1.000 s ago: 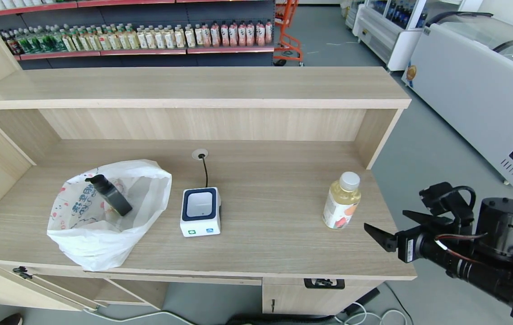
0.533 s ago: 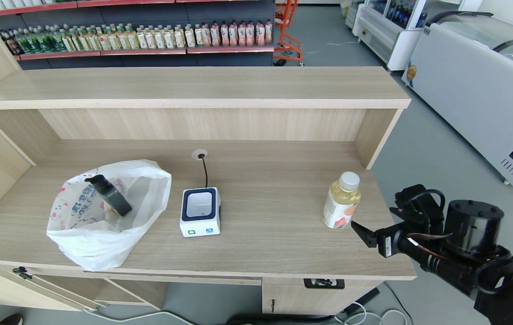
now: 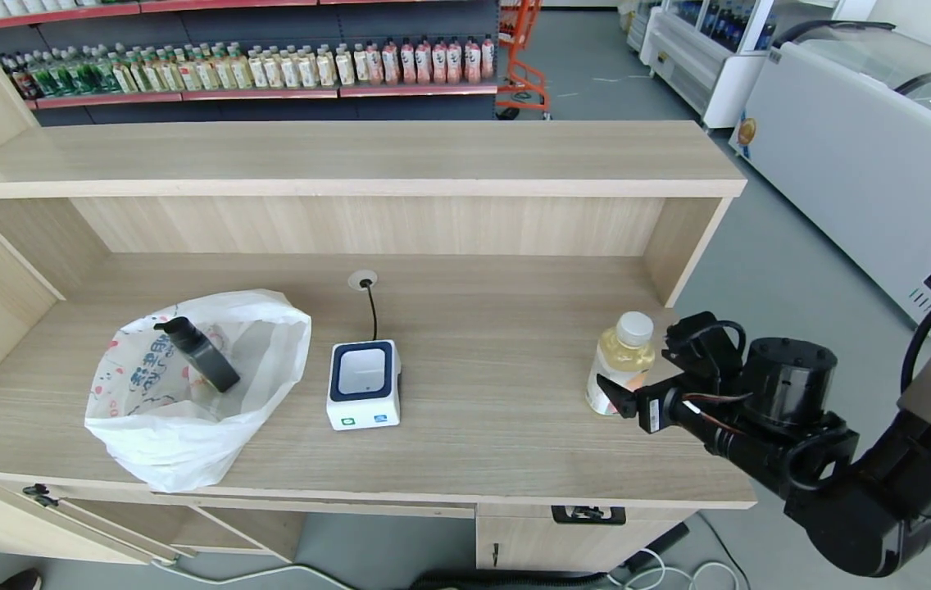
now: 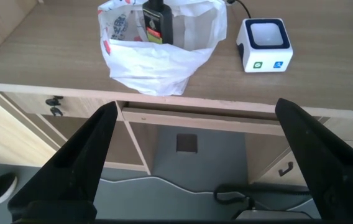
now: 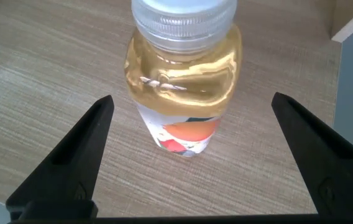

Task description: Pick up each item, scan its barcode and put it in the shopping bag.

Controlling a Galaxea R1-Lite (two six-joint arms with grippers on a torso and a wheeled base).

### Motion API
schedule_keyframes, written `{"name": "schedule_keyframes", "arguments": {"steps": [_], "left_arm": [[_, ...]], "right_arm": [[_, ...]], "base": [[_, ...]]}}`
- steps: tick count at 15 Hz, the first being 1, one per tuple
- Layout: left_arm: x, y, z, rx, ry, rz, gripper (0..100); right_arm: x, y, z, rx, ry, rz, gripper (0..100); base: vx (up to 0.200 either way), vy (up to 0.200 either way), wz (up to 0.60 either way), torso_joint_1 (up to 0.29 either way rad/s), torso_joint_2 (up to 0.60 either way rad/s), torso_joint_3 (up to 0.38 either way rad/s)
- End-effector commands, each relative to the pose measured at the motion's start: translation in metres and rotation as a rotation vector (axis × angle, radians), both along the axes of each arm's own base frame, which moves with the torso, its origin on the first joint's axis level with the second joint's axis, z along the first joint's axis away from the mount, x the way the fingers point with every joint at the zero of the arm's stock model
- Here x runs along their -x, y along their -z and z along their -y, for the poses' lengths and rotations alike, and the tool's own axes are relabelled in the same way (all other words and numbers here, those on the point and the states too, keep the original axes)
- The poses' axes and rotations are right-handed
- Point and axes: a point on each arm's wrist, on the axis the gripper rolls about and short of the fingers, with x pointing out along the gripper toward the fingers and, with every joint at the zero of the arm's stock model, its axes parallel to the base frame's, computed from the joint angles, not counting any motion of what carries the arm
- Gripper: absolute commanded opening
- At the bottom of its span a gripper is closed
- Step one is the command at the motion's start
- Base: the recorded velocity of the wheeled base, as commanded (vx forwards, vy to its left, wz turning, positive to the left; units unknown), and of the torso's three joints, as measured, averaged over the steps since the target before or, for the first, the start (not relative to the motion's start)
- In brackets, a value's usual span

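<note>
A bottle [image 3: 619, 364] of pale yellow drink with a white cap stands upright on the right side of the wooden counter [image 3: 482, 410]. My right gripper [image 3: 638, 392] is open just to its right, fingers level with its lower half; the bottle [image 5: 183, 87] stands ahead of the gap between the right gripper [image 5: 192, 162] fingers, not touched. The white shopping bag [image 3: 187, 385] lies open at the left with a dark bottle [image 3: 199, 354] inside. The scanner [image 3: 363, 383] sits mid-counter. My left gripper [image 4: 195, 158] hangs open in front of and above the counter's front edge, facing the bag [image 4: 158, 46] and scanner [image 4: 265, 43].
A raised shelf [image 3: 351, 160] and side wall [image 3: 691, 246] enclose the counter's back and right. The scanner's cable [image 3: 371, 307] runs to a hole at the back. Freezers [image 3: 867, 156] stand to the right, store shelves [image 3: 252, 70] behind.
My right arm has moved left and forward over the counter's right edge, bringing its open gripper up to the bottle. The bottle, bag and scanner have stayed put.
</note>
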Motion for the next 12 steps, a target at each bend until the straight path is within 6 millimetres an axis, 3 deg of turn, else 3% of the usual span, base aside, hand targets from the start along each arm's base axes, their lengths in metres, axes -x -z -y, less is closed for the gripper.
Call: {"name": "schedule_keyframes", "arguments": {"steps": [1, 12], "left_arm": [[0.0, 0.0, 0.0, 0.001, -0.002, 0.001, 100], [0.0, 0.0, 0.0, 0.001, 0.0, 0.001, 100]], "right_arm": [[-0.006, 0.008, -0.007, 0.006, -0.014, -0.01, 100], [-0.044, 0.022, -0.027, 0.054, -0.042, 0.054, 100]], "base": [[0.0, 0.0, 0.0, 0.0, 0.0, 0.0], [0.0, 0.0, 0.0, 0.0, 0.0, 0.0]]}}
